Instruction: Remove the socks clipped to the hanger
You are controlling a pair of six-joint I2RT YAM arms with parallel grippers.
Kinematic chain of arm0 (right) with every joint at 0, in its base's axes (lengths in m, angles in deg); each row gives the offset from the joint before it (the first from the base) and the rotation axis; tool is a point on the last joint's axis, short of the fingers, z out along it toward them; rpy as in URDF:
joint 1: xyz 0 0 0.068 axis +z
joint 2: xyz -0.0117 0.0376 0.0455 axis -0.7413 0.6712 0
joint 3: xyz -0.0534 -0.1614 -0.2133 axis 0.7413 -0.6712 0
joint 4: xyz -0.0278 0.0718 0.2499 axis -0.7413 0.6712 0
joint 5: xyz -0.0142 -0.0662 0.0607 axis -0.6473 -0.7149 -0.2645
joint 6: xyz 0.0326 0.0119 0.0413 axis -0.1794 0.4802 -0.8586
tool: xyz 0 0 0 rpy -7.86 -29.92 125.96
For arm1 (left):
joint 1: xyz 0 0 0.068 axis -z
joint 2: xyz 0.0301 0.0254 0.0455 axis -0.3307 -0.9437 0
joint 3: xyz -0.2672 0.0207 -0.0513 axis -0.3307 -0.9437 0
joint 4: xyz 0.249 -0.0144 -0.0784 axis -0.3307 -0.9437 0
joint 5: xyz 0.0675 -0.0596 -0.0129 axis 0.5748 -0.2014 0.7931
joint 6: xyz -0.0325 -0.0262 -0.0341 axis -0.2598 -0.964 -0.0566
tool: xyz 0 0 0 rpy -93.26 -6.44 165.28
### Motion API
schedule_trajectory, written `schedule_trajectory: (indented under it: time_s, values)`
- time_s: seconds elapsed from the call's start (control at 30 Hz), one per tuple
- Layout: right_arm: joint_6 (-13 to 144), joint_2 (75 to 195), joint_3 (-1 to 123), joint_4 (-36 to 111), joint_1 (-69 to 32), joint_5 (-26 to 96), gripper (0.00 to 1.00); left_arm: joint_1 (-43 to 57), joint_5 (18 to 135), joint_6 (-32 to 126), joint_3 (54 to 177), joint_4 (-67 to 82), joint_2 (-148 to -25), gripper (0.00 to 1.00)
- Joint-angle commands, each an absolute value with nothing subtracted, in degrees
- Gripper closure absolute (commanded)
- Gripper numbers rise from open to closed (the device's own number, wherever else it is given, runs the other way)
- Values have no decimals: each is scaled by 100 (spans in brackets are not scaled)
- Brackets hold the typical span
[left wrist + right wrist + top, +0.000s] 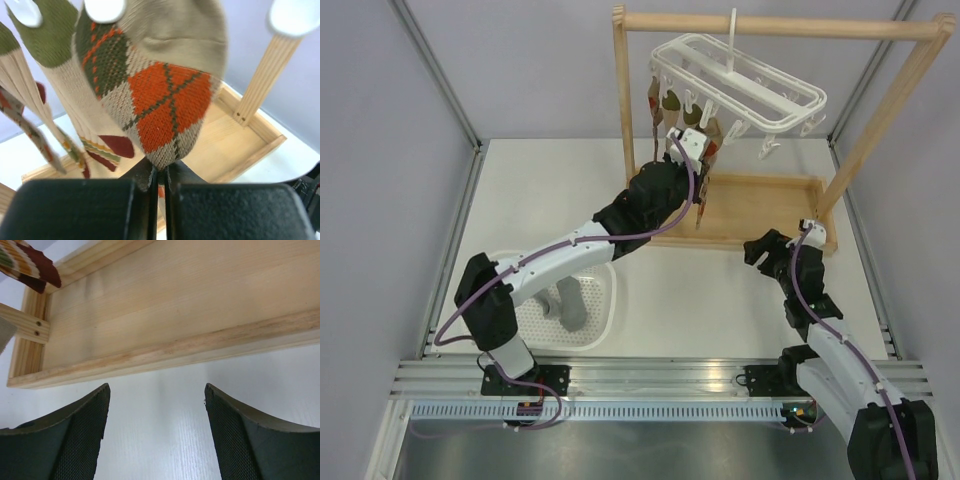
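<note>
My left claw (161, 183) is clamping shut on the middle of an orange, olive and cream argyle sock (165, 100), which is hanging from a white clip (105, 7). More patterned socks (55, 75) are dangling just beside it on the white plastic hanger (760, 85), which is hooking over the top rail of a light wooden rack (780, 25). My right claw (156, 390) is gaping wide, gripping nothing, and hovering over the white table (720, 300) just beside the near edge of the rack's wooden tray (175, 300). A grey sock (570, 308) is lying in the white perforated basket (610, 290) near my left arm. Pale grey wall panels (520, 70) with metal struts are enclosing the table.
</note>
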State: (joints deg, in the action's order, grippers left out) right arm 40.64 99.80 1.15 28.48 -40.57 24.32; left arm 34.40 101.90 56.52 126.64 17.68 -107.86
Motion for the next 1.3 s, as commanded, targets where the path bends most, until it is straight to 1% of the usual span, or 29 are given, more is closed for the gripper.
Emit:
schedule_trajectory:
  time_s: [0.0,0.23,0.3,0.33,0.47,0.6,0.8,0.97,1.1,1.27]
  values:
    - [4066,9638,576,3107,-4028,2665,20,3448,9734,5606,12639,1717,-10392,98]
    - [4101,9329,1436,3978,-3624,2296,20,3667,9452,5501,12586,1611,-10120,98]
    - [4092,9285,1761,4207,-3449,2226,20,3720,9373,5466,12577,1567,-10120,98]
    - [4110,9276,1885,4286,-3370,2199,18,3790,9346,5457,12560,1567,-10120,98]
    - [4215,9276,2500,4690,-2922,2102,18,3992,9355,5509,12489,1558,-10102,98]
    - [4215,9285,3115,4884,-2570,2120,18,4028,9635,5448,12314,1558,-9979,98]
    - [4075,9329,3695,4902,-2271,2216,17,4019,10180,5413,12024,1593,-9716,98]
    - [4092,9583,4285,4858,-2104,2339,16,4019,10216,5430,12014,1593,-9671,98]
    - [4118,10040,4916,4788,-1989,2593,16,4010,10339,5422,12067,1558,-9707,98]
    - [4189,10654,5498,4779,-1665,2507,17,3975,10383,5360,12094,1523,-9715,98]
